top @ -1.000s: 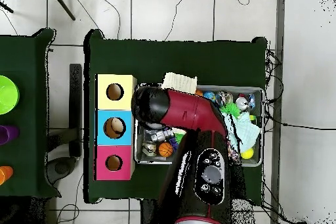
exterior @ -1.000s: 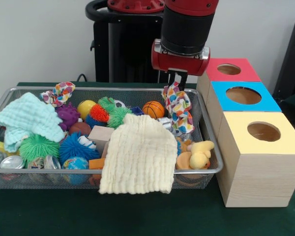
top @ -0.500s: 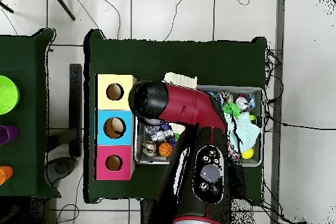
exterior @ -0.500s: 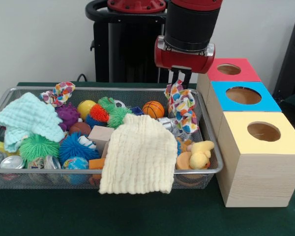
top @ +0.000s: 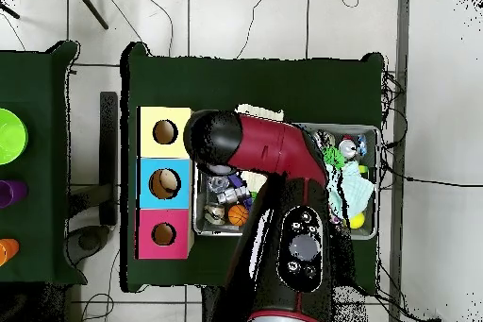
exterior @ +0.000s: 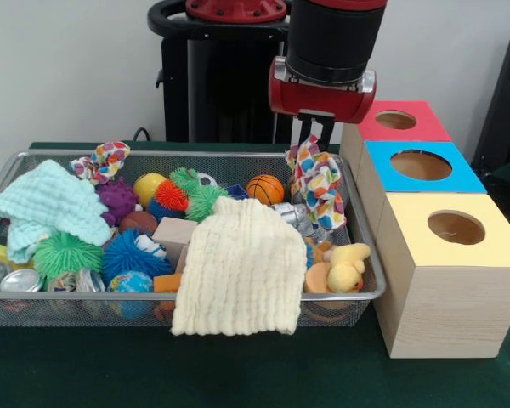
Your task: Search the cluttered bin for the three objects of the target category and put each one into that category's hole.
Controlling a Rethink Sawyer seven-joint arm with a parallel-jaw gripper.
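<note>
My gripper [exterior: 317, 136] is shut on a ruffled white fabric piece with coloured print [exterior: 318, 185], which hangs from it over the right end of the wire mesh bin [exterior: 153, 299], beside the boxes. A second ruffled printed piece [exterior: 104, 160] lies on the bin's far left rim. A third is not visible. The yellow-topped box's round hole [exterior: 456, 227] is to the right, nearest the camera; it also shows in the overhead view [top: 165, 132]. In the overhead view my arm [top: 255, 148] covers the gripper and the held piece.
The bin holds a mint-green waffle cloth [exterior: 47, 206], a cream waffle cloth [exterior: 238, 268] draped over the front rim, spiky balls, a small basketball [exterior: 264, 189] and a yellow plush duck [exterior: 347, 268]. The blue-topped box [exterior: 421, 166] and red-topped box [exterior: 397, 120] stand behind the yellow one.
The gripper has risen and shifted slightly right toward the boxes, lifting the printed fabric piece higher out of the bin.
</note>
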